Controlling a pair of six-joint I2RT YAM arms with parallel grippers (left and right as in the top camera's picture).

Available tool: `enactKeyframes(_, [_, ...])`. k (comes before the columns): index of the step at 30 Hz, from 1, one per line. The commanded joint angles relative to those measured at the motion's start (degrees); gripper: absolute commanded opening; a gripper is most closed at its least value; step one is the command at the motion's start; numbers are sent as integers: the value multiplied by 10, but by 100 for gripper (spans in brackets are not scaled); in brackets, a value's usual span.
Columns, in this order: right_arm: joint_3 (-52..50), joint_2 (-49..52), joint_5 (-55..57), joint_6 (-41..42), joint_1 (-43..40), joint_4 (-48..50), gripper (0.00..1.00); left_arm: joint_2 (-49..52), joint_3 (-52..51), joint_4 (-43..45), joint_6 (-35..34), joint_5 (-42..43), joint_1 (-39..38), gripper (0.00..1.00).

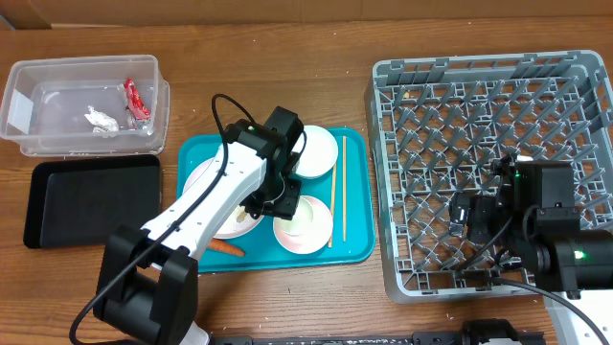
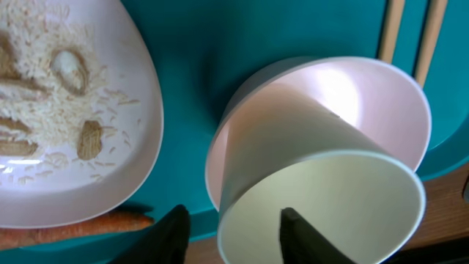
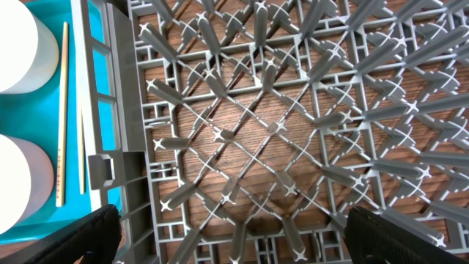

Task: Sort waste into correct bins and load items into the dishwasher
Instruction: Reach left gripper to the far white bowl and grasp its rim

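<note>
My left gripper (image 1: 281, 196) (image 2: 234, 214) is open over the teal tray (image 1: 354, 240). One finger is inside the tipped white cup (image 2: 322, 198) and the other is outside its rim. The cup lies in a white bowl (image 1: 302, 228) (image 2: 381, 95). A white plate (image 1: 206, 182) (image 2: 73, 110) holds rice and peanut shells. A carrot (image 1: 228, 247) (image 2: 66, 227) lies beside the plate. A second bowl (image 1: 316, 151) and the chopsticks (image 1: 333, 196) (image 3: 61, 110) are on the tray. My right gripper (image 1: 465, 211) (image 3: 234, 231) is open and empty above the grey dish rack (image 1: 479, 77) (image 3: 271, 125).
A clear tub (image 1: 29, 115) at the back left holds crumpled foil (image 1: 99, 120) and a red wrapper (image 1: 135, 98). A flat black tray (image 1: 91, 196) lies in front of it, left of the teal tray. The dish rack holds nothing.
</note>
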Motion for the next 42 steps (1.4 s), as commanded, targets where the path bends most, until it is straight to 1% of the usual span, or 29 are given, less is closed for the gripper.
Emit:
enactKeyframes(1, [15, -2, -1, 3, -1, 1, 100, 0, -6, 16, -7, 4, -2, 39])
enactKeyframes(3, [15, -2, -1, 3, -1, 1, 100, 0, -6, 19, -7, 4, -2, 36])
enactKeyframes(5, [15, -2, -1, 3, -1, 1, 100, 0, -6, 19, -7, 4, -2, 30])
enactKeyframes(10, [15, -2, -1, 3, -1, 1, 100, 0, -6, 18, -7, 4, -3, 29])
enactKeyframes(15, [15, -2, -1, 3, -1, 1, 100, 0, -6, 19, -19, 2, -3, 21])
enactKeyframes(21, [15, -2, -1, 3, -1, 2, 100, 0, -6, 21, -20, 2, -3, 22])
enactKeyframes(26, [15, -2, -1, 3, -1, 2, 100, 0, -6, 20, -20, 2, -3, 17])
enactKeyframes(31, [15, -2, -1, 3, -1, 2, 100, 0, -7, 21, -22, 2, -3, 17])
enactKeyframes(35, [15, -2, -1, 3, -1, 2, 100, 0, -9, 22, -22, 2, -3, 14])
enactKeyframes(38, [15, -2, -1, 3, -1, 1, 100, 0, -21, 27, -22, 2, -3, 15])
enactKeyframes(39, [15, -2, -1, 3, -1, 1, 100, 0, -25, 28, -22, 2, -3, 13])
enactKeyframes(41, [15, -2, -1, 3, -1, 1, 100, 0, -30, 30, -21, 2, -3, 4])
enactKeyframes(42, [15, -2, -1, 3, -1, 1, 100, 0, -30, 30, -21, 2, -3, 4])
